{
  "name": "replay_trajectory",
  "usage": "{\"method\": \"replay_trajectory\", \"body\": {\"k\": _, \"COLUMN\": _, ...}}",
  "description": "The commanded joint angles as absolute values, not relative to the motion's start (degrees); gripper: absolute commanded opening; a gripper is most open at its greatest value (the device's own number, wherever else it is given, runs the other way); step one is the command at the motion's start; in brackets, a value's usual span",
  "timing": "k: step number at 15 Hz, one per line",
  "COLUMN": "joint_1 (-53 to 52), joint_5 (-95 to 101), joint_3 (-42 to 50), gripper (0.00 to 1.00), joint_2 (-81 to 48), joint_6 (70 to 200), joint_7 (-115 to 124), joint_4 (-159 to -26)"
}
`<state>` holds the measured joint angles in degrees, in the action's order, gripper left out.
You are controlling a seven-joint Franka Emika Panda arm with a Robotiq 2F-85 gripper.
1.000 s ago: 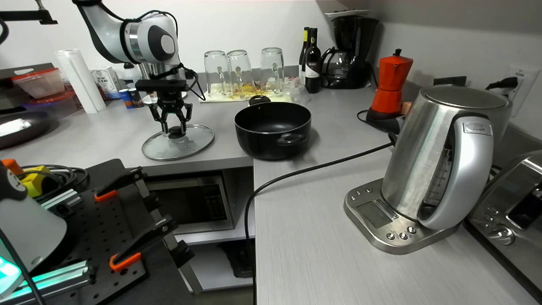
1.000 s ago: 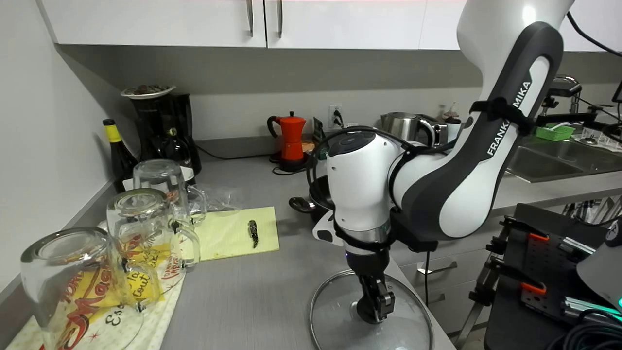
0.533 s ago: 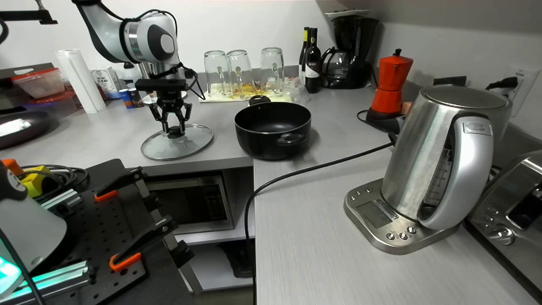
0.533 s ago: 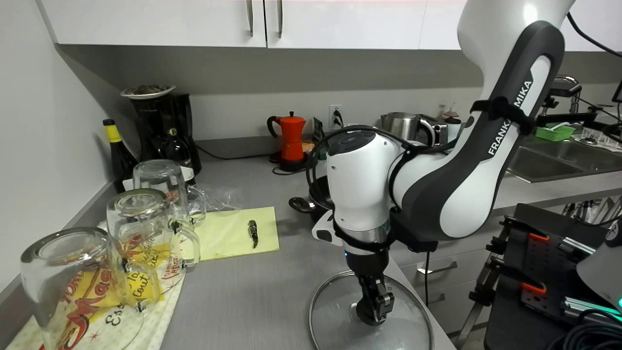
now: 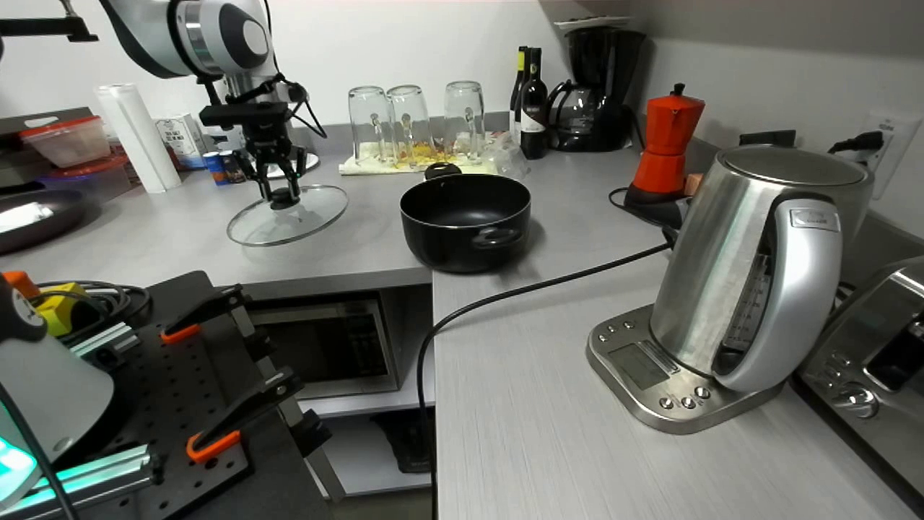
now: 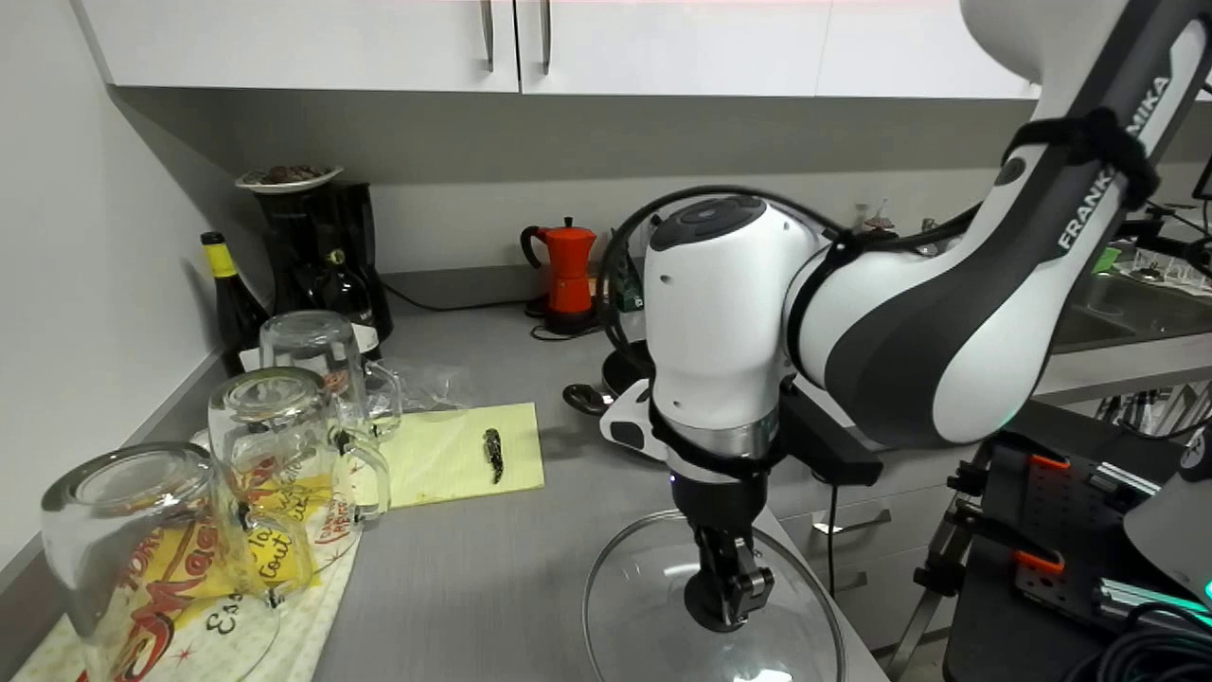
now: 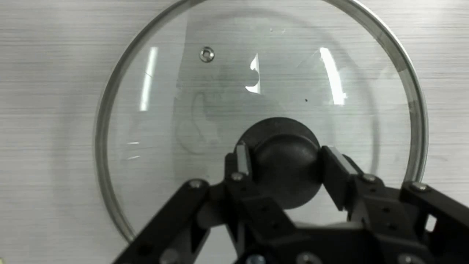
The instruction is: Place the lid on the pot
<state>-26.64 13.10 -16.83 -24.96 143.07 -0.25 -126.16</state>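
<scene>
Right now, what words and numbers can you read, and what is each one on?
"FRANK": on the robot arm.
"MIKA": same arm, past a black strap.
"SALT": on the white box; smaller print blurred.
"To": on the printed cloth.
"Cont", I think: just below, same cloth.
"Es": same cloth.
Too small or unclear: the cloth's big red letters, and anything on the kettle, wine bottles and small blue container.
No number is readable.

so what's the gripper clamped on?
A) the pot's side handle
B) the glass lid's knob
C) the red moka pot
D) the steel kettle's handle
B: in the wrist view, the gripper touches the dark knob of the glass lid on two opposite sides.
</scene>
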Motion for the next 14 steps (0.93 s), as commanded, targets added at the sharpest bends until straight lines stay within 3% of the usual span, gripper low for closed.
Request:
{"method": "replay_trajectory", "body": {"k": 1, "joint_1": -27.4, "joint_5": 13.9, "joint_3": -16.4, "gripper": 0.25, "joint_2": -17.1, "joint_6": 139.6, "joint_7": 4.6, "joint_4": -128.3}}
{"method": "replay_trajectory", "body": {"k": 14, "joint_1": -17.5, "joint_5": 9.8, "joint_3": -13.2, "gripper": 0.25, "joint_2": -7.8, "joint_6": 133.2, "joint_7": 9.1, "joint_4": -124.8}}
